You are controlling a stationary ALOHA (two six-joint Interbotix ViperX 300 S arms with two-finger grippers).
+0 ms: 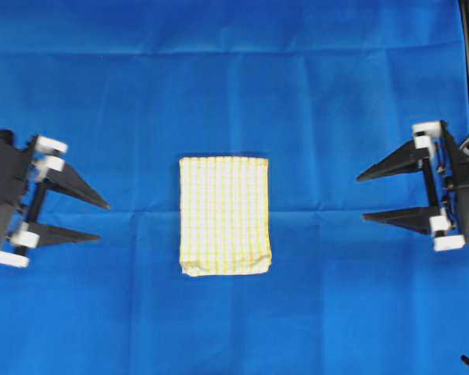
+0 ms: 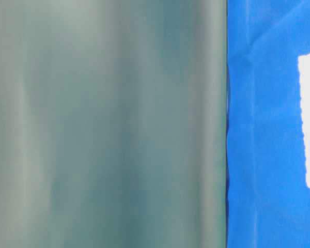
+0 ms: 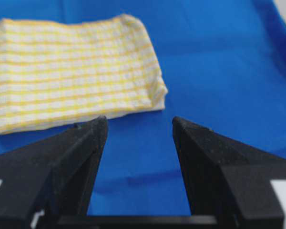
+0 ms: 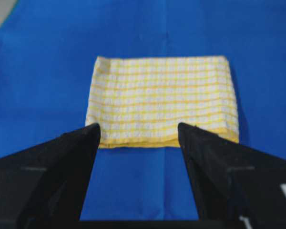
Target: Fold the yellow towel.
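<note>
The yellow towel (image 1: 223, 216) shows a yellow-and-white check; the cloth (image 1: 234, 78) under it is plain blue; both tools are black.

Black left hand (image 1: 102, 221) w/ tapered pointed fingers, white blocks at finger bases, right hand (image 1: 360, 198) same

No readable text, label, brand, number or sign in any view.

The folded towel (image 1: 223, 216) lies in the middle of the cloth-covered table (image 1: 234, 78). The left end effector (image 1: 103, 221) sits well apart to its left, the right end effector (image 1: 361, 198) well apart to its right, both pointing toward the towel without touching it.
</note>
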